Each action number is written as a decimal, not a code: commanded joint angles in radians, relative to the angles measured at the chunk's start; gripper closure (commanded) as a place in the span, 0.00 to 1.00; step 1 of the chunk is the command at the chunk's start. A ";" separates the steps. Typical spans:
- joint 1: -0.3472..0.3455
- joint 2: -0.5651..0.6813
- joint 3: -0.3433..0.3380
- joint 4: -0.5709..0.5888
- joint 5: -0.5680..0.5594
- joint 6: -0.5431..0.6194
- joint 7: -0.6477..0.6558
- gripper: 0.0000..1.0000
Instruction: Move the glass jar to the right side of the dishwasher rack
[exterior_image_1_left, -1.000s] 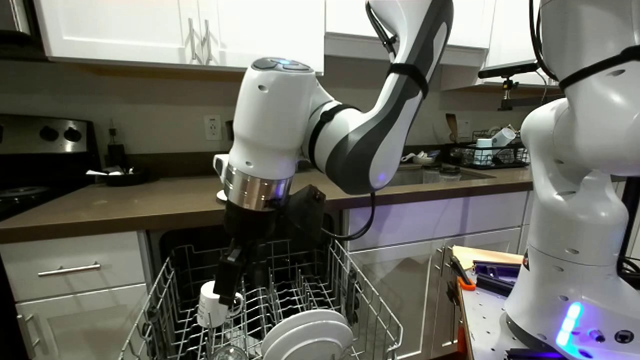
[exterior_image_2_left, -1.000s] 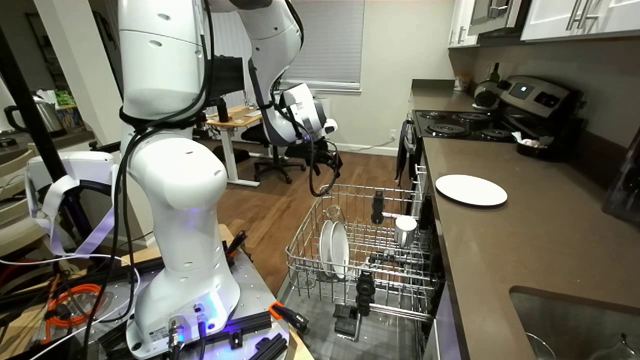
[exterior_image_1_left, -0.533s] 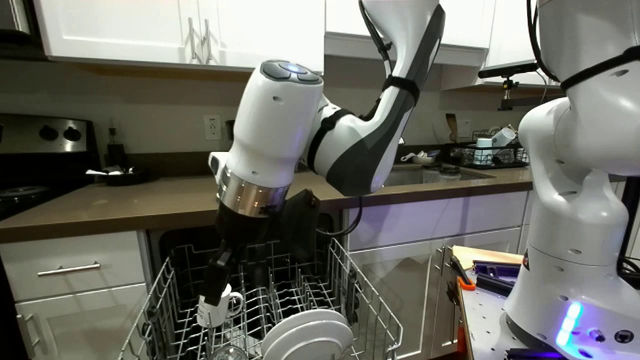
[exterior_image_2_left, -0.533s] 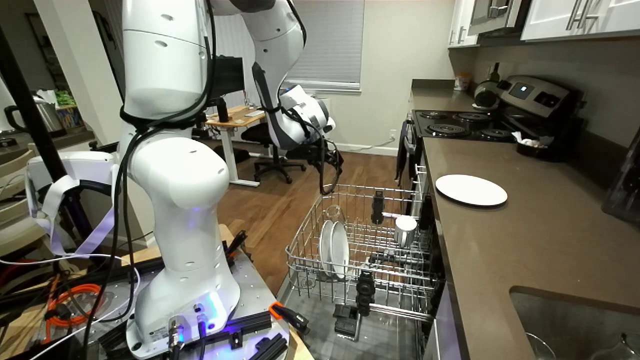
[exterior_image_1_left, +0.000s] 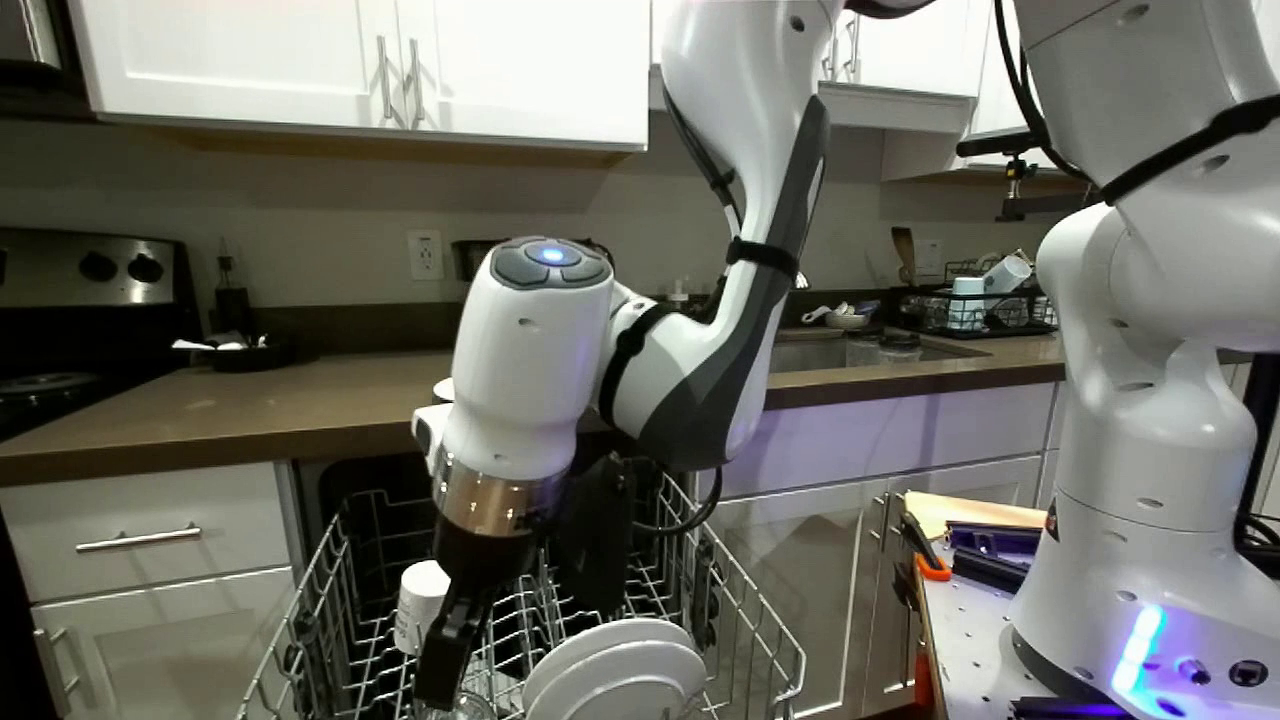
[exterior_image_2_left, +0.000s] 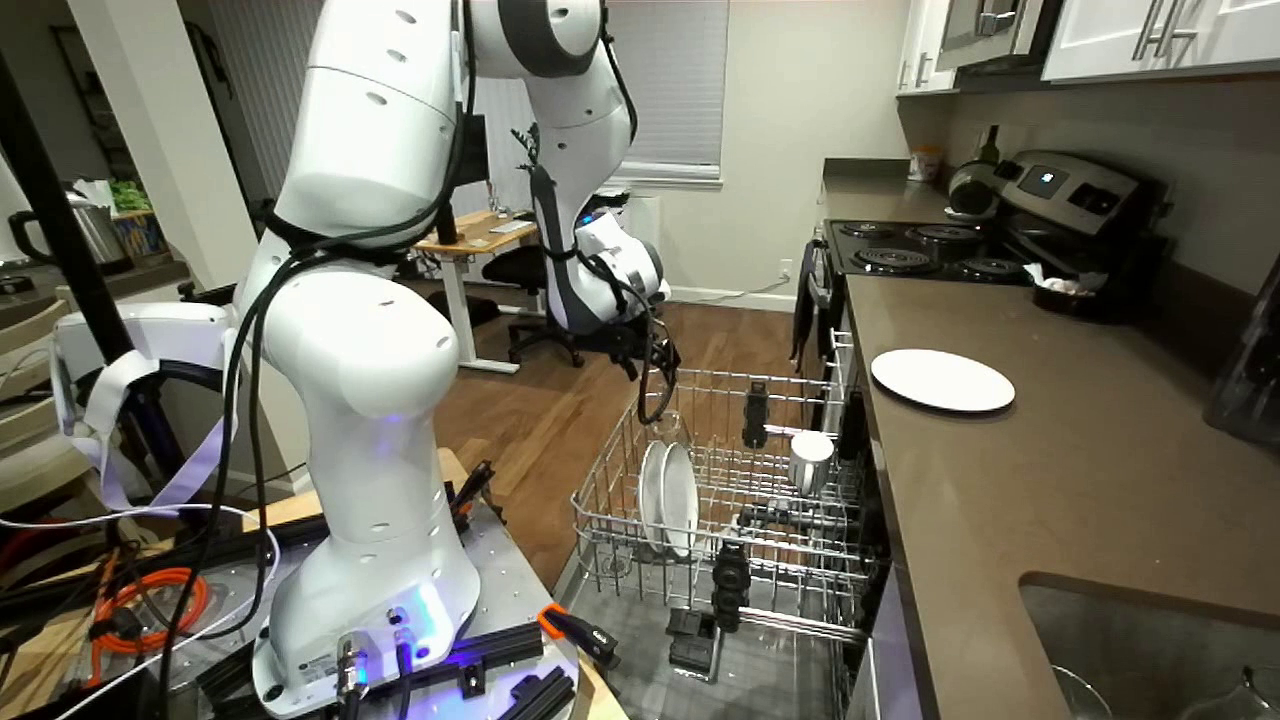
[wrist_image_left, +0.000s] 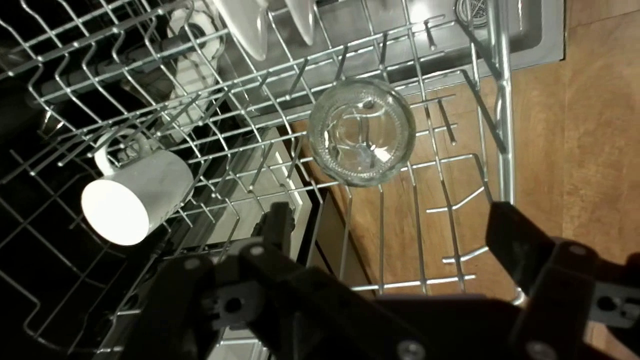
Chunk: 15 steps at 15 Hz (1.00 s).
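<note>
The clear glass jar (wrist_image_left: 362, 132) stands on the wires of the light grey dishwasher rack (wrist_image_left: 505, 145) in the wrist view, bottom end toward the camera. It shows partly at the lower edge of an exterior view (exterior_image_1_left: 472, 706), behind my gripper (exterior_image_1_left: 437, 685). It is faint in an exterior view (exterior_image_2_left: 670, 428), near the hanging cable. The rack also shows in both exterior views (exterior_image_1_left: 738, 570) (exterior_image_2_left: 602, 462). In the wrist view my gripper (wrist_image_left: 389, 212) is open, fingers wide apart, with nothing between them. The jar lies ahead of the fingertips, apart from them.
A white mug (wrist_image_left: 145, 195) sits tilted in the rack beside the jar. White plates (exterior_image_1_left: 625, 690) stand in the tines near it. The rack has raised wire walls. A white plate (exterior_image_2_left: 942, 380) lies on the brown countertop (exterior_image_2_left: 1040, 480).
My gripper has come down, away from in front of the mug and toward the jar, with the arm reaching lower. The jar, mug and plates have not moved.
</note>
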 joint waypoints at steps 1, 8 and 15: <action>-0.043 0.126 0.014 0.078 0.027 0.079 -0.074 0.00; -0.125 0.282 0.052 0.189 0.079 0.128 -0.179 0.00; -0.122 0.346 0.047 0.256 0.066 0.108 -0.177 0.00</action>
